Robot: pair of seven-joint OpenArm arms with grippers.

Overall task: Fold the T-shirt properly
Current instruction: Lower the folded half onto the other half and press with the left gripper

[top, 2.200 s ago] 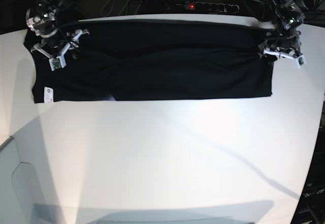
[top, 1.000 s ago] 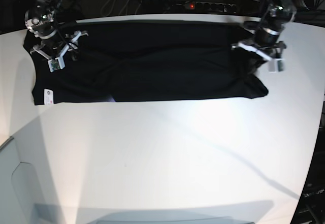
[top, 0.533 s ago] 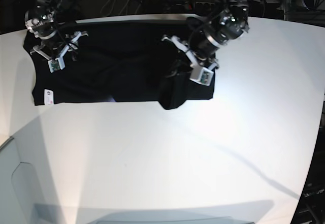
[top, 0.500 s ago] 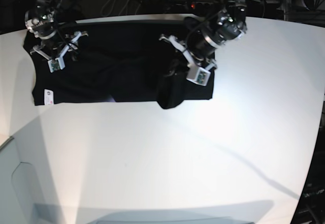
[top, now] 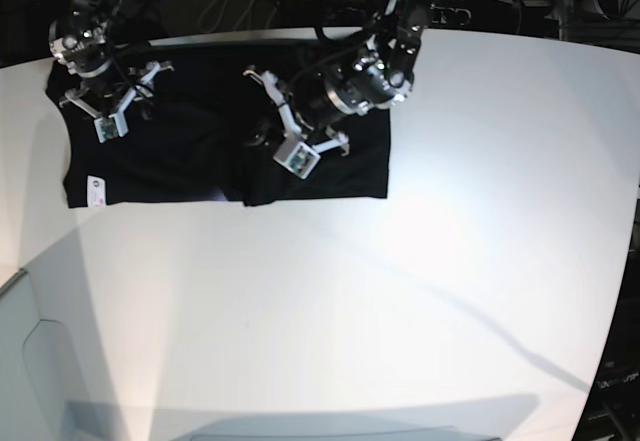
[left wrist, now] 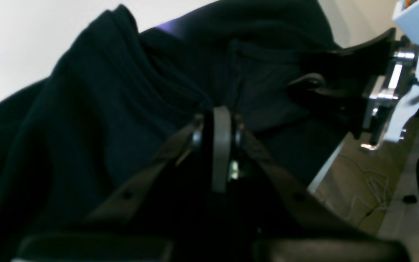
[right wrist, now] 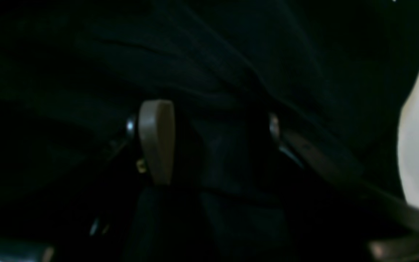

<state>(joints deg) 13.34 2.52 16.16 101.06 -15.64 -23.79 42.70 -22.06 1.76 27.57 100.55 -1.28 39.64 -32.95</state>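
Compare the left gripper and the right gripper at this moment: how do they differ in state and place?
The left gripper is shut on a fold of the T-shirt; the right gripper has its jaws open and holds nothing. The left gripper is over the middle of the T-shirt, carrying cloth across; the right gripper sits at the T-shirt's far corner, on the base view's left. Both are over the black cloth.

Blk arms (top: pixel 400 21), white tool (top: pixel 290 131) brackets
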